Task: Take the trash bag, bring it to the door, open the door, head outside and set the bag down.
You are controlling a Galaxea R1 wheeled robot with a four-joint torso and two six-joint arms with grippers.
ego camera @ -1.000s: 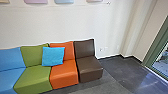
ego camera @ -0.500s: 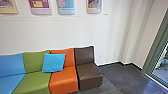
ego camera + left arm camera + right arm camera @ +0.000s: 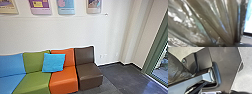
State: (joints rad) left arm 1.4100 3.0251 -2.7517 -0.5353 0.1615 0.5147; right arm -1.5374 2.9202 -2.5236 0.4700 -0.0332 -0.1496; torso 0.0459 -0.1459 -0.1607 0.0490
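- Left tool: can't tell if spread, pressed together or pinching. Crumpled, shiny, see-through brownish film of the trash bag (image 3: 209, 23) sits right up against its wrist camera.
- Right tool: can't tell its state either. Its wrist camera also picks up the bag's film, near it, past the robot's own bar. Can't tell if the two touch.
- Bag's writing: none I can read. Greenish and bluish streaks on the film, could be print or glare.
- Ahead of both tools, apart from them: row of low seats, robot's left to right blue (image 3: 11, 66), green (image 3: 32, 81), orange (image 3: 63, 80), brown (image 3: 88, 75).
- Bright blue cushion (image 3: 53, 62) leans on the backs of the green and orange seats, across their join.
- Behind the seats: pale wall (image 3: 60, 32) with posters (image 3: 66, 7) up high. Purple one (image 3: 41, 6) has a yellow patch with dark marks. Text not legible, no brand readable.
- Wall plates (image 3: 101, 56) low on the wall, just past the brown seat.
- Ahead and to the robot's right: dark floor (image 3: 117, 75), then green frame (image 3: 156, 51) with glass (image 3: 162, 66).
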